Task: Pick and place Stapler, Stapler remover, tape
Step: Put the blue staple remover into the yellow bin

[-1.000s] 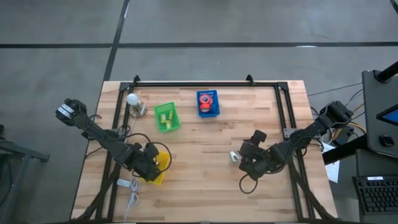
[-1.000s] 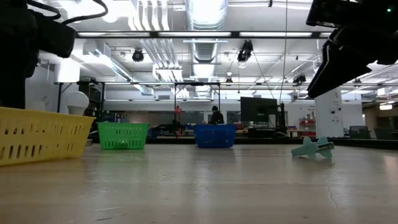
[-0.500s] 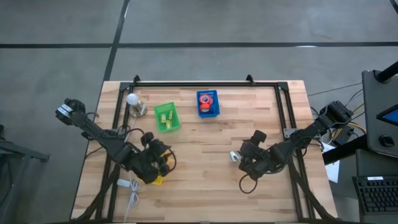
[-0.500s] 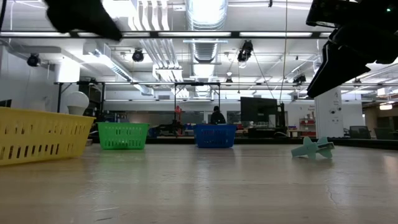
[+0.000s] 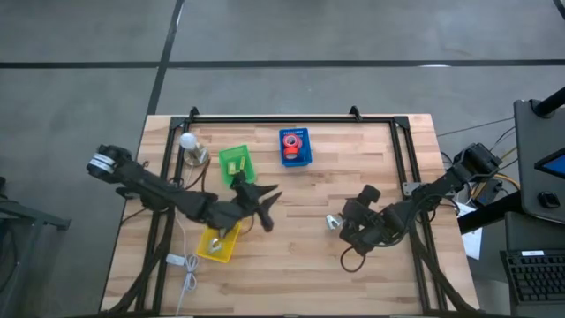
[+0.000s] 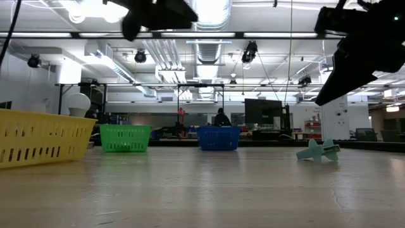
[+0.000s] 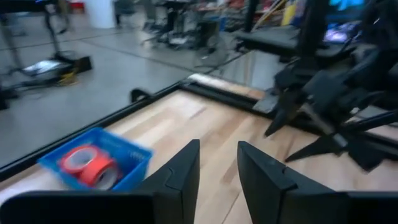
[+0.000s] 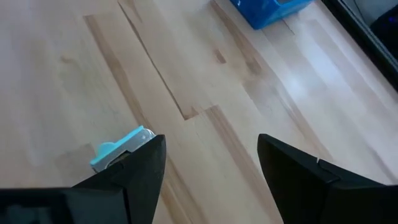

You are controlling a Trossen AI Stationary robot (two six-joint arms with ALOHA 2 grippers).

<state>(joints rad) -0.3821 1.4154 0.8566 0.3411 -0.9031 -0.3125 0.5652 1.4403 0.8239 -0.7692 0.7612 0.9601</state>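
The left gripper's fingers (image 7: 186, 177) stand a little apart with nothing between them, and the left gripper (image 5: 262, 205) now hangs above the bare middle of the tabletop (image 5: 353, 159), between the green bin (image 5: 236, 166) and the yellow bin (image 5: 217, 244). A second ago it was down over the yellow bin with its fingers tighter together; since then they have parted and the arm has swung up and away toward the centre, which reads as a drop-off into that bin just finished, though what lies inside cannot be made out. The right gripper's fingers (image 8: 134, 171) are spread wide and empty, and the right gripper (image 5: 338, 225) has stayed low over the tabletop with the pale blue staple remover (image 8: 118, 148) lying just beside one finger, not yet clamped. Farther out, the red tape (image 7: 90, 165) sits inside the blue bin (image 5: 296, 147) at the far side, well apart from both arms, with 2 red rolls showing in the left wrist view. No stapler can be told for certain. With the left arm free again, the staple remover looks like the next thing to be picked.
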